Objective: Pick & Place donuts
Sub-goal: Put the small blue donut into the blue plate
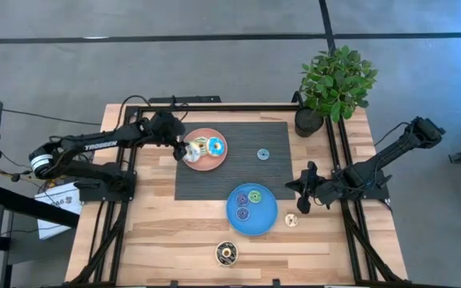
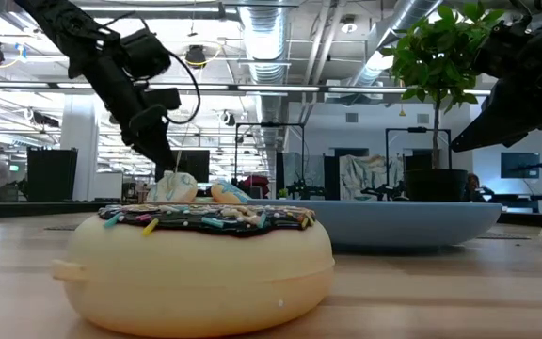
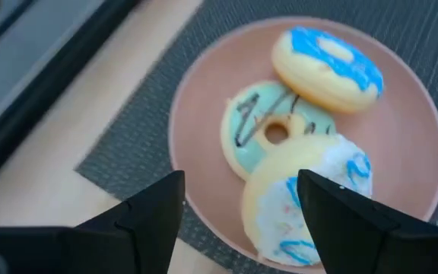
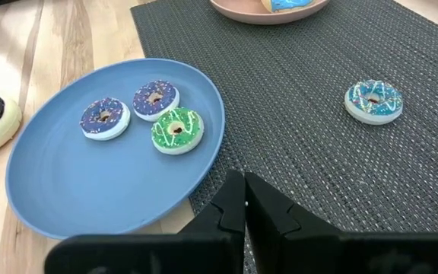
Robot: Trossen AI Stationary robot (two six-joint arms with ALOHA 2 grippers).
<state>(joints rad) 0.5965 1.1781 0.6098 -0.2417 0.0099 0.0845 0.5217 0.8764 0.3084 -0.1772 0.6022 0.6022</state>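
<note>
- My left hand hangs over the pink plate, fingers spread wide, with the white donut lying free below them.
- Big donuts share the pink plate: that white one, a mint one and a blue-iced one.
- Three small donuts sit on the blue plate, so I think sizes get sorted.
- My right hand waits beside the blue plate, fingers pressed together.
- A little blue donut lies alone on the mat.
- My fingers hide part of the white donut.

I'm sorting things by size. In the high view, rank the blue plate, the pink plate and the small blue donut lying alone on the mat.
1. Blue plate
2. Pink plate, only slightly smaller
3. Lone blue donut, far smallest
</note>
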